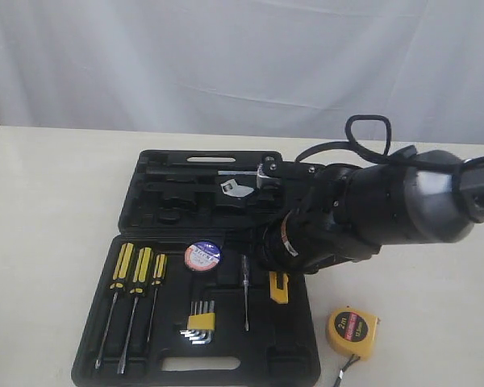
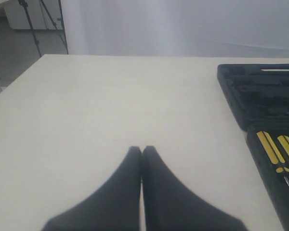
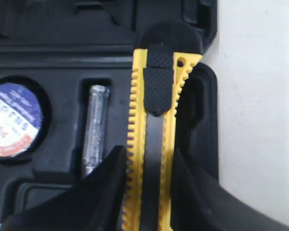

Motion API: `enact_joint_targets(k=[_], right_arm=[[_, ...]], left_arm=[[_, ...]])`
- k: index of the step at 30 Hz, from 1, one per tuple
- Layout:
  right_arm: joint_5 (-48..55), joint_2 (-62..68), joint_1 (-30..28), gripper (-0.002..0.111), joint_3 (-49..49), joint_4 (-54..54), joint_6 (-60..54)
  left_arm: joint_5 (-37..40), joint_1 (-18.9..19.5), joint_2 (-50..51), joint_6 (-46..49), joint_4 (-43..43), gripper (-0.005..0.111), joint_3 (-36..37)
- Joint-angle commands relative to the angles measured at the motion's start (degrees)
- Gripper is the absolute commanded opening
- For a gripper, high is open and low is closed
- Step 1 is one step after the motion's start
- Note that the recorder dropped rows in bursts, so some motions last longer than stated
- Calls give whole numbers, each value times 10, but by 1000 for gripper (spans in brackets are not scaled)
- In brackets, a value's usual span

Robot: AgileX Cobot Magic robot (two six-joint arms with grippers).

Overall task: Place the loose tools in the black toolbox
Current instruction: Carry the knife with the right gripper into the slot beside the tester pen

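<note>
Two arms are at work, one active. The right gripper (image 3: 148,156) grasps the yellow utility knife (image 3: 154,96), one finger on each long edge, over the right side of the near half of the black toolbox (image 1: 250,339). The knife does not yet sit in its moulded recess. The left gripper (image 2: 142,151) has its fingers pressed together on nothing and hangs above the bare table (image 1: 48,201), left of the toolbox.

The tape roll (image 1: 202,255) lies in its round recess in the near half. The tape measure (image 1: 352,330) lies on the table, just right of the near half.

Risks, as judged: the knife appears slightly off line with the recess beside it, so an early release could leave it riding on the moulded rim. Pressing down could wedge the fingers against the recess walls. A tilted knife could slide out toward the table.
</note>
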Motion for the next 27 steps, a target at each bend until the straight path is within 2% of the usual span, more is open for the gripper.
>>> enact_joint_targets(k=[1, 11, 27], right_arm=[[11, 14, 5, -1, 1, -4, -3], [24, 31, 15, -1, 1, 8, -6], [51, 31, 18, 0, 1, 68, -96]], left_arm=[[-6, -3, -1, -1, -6, 0, 1], [-6, -3, -1, -1, -6, 0, 1], [-6, -3, -1, -1, -6, 0, 1]])
